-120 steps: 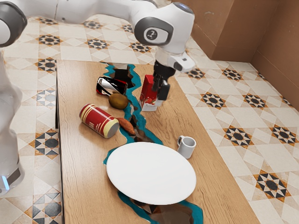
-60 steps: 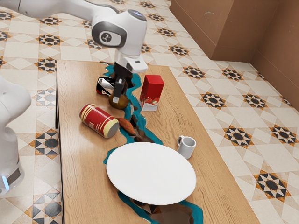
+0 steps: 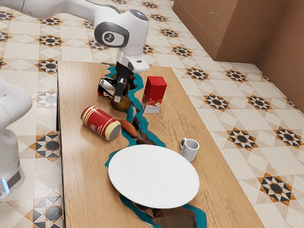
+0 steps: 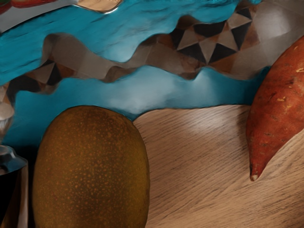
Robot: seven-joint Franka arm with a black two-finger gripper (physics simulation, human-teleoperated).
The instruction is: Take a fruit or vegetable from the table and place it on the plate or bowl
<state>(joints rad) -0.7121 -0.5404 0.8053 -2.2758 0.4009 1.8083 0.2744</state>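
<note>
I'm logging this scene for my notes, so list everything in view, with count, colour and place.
kiwi: one, brown, beside the table's teal strip, just under the gripper
sweet potato: one, orange-red, between kiwi and plate
red can: one, red with a cream end, lying on its side, at the exterior view's left of the sweet potato
dark can: one, black, red and white, lying behind the kiwi
carton: one, red and white, upright, at the exterior view's right of the kiwi
mug: one, white, by the plate's far right rim
plate: one, white, near end of the table
table: one, wood with a teal strip
arm: one, white
gripper: one, black, low over the kiwi
</note>
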